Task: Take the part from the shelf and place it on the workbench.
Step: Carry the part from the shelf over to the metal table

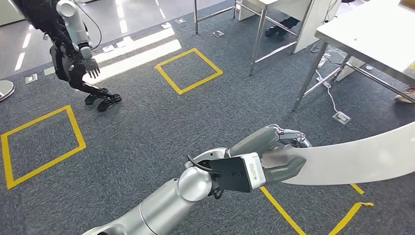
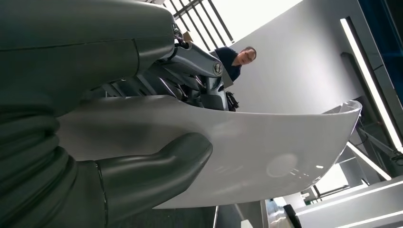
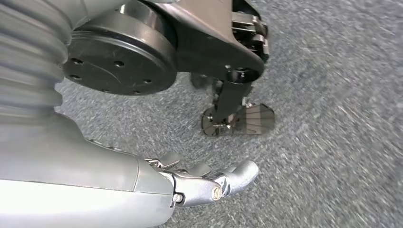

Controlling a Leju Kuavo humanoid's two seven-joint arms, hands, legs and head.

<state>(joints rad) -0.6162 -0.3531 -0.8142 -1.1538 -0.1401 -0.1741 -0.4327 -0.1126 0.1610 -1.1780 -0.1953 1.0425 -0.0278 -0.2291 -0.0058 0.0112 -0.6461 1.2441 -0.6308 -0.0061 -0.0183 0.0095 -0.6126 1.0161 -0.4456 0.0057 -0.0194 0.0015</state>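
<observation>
The part (image 1: 362, 159) is a long, curved white panel that runs off the right edge of the head view, above the grey carpet. My left hand (image 1: 276, 154) grips its near end, fingers over the top and thumb underneath. The left wrist view shows the same hold from close up, with the thick grey thumb (image 2: 157, 166) pressed against the panel (image 2: 266, 147). In the right wrist view my right hand (image 3: 209, 183) hangs over the carpet with loosely spread fingers and holds nothing. A white workbench (image 1: 372, 34) on metal legs stands at the upper right.
Another humanoid robot (image 1: 73, 49) stands at the upper left. Yellow tape squares (image 1: 188, 68) mark the carpet. A second metal-legged table (image 1: 264, 14) is at the top centre. A floor socket and cable (image 1: 341, 116) lie under the workbench. A person (image 2: 240, 59) stands beyond the panel.
</observation>
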